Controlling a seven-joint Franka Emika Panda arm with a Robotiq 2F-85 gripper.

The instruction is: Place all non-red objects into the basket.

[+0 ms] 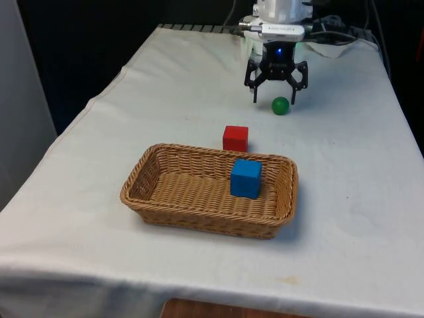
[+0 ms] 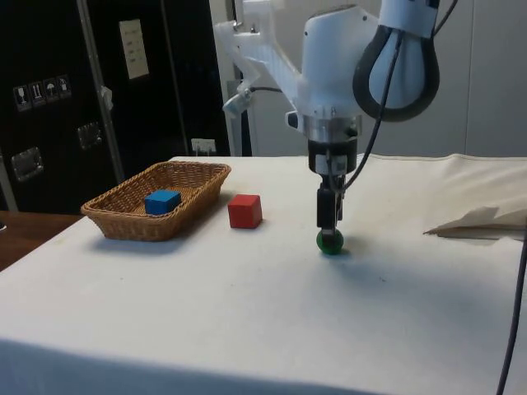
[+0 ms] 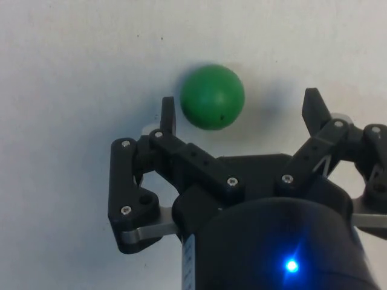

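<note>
A green ball (image 1: 281, 105) lies on the white cloth near the table's far end, also seen as the ball (image 2: 330, 241) and the ball (image 3: 212, 96). My gripper (image 1: 275, 97) hangs open just above it; in the wrist view the ball sits between the spread fingers, nearer one fingertip (image 3: 168, 115), untouched. In the side view the gripper (image 2: 329, 220) ends right over the ball. A red cube (image 1: 235, 138) stands on the cloth just behind the wicker basket (image 1: 159, 202). A blue cube (image 1: 246, 178) rests inside the basket toward the front view's right.
The basket (image 2: 123, 218) takes the table's middle. In the side view a crumpled fold of cloth (image 2: 482, 220) lies beyond the ball. Cables (image 1: 338, 30) run behind the robot's base.
</note>
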